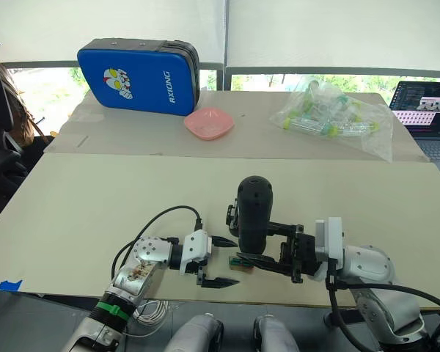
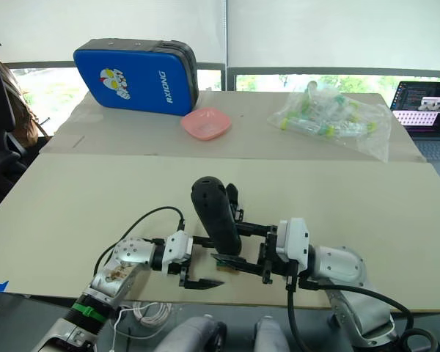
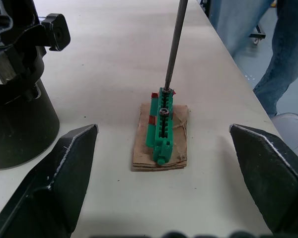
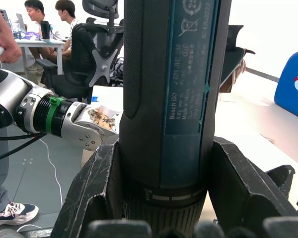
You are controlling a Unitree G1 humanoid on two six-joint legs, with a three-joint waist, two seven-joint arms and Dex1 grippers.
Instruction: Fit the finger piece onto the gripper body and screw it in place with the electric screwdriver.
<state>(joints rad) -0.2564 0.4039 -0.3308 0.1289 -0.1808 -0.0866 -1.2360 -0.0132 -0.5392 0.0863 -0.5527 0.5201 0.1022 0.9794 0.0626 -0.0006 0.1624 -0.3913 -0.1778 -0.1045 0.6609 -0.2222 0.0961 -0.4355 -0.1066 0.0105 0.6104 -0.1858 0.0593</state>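
**Between the grippers: screwdriver upright, bit on green block**

Clamped in right gripper [image 1: 297, 253]: electric screwdriver [image 1: 254, 213], bit down. Just beside left gripper [image 1: 220, 260], fingers apart, holding nothing: green-topped block [image 3: 161, 130]. Behind screwdriver: gripper body [image 1: 232, 215], partly hidden.

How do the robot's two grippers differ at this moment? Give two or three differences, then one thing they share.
The left gripper is open and holds nothing; the right gripper is shut on the electric screwdriver. The left gripper's fingers are spread on either side of the small green-topped block without touching it; the right gripper's fingers press the screwdriver's black barrel. Both have two black fingers.
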